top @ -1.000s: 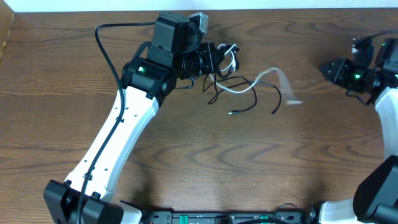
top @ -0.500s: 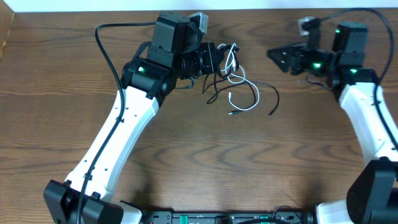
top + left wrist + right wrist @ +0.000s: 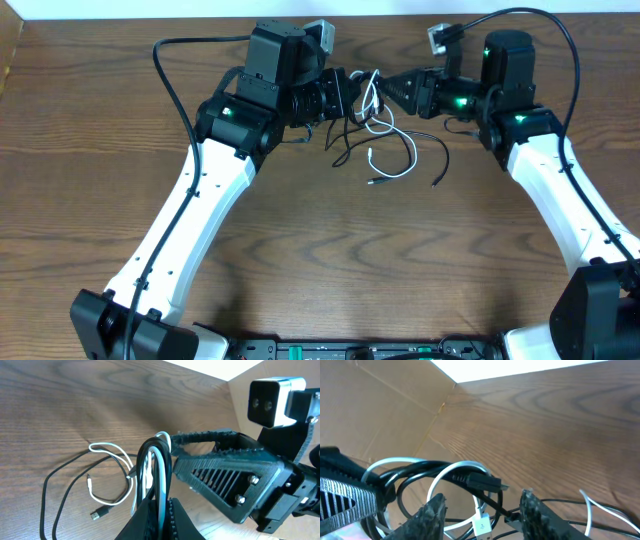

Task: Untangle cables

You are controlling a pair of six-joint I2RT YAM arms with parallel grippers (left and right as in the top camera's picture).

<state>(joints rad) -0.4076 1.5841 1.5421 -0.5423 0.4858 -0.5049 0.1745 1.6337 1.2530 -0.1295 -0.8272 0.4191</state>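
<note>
Clamped loops of the black cable (image 3: 141, 460) and white cable (image 3: 111, 448) tight in the left gripper (image 3: 350, 95), at the far middle of the table (image 3: 320, 260). Held the right gripper (image 3: 385, 90) just right of it, jaws apart, fingertips either side of the raised loops. Let loose ends trail nearward on the wood.

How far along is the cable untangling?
Early. Done: nothing looks separated; the black cable and white cable loop through each other on the table. In hand: the left gripper is shut on a bunch of both, and the right gripper is open around the raised loops. Left: grip one cable, draw it clear, lay them apart.
</note>
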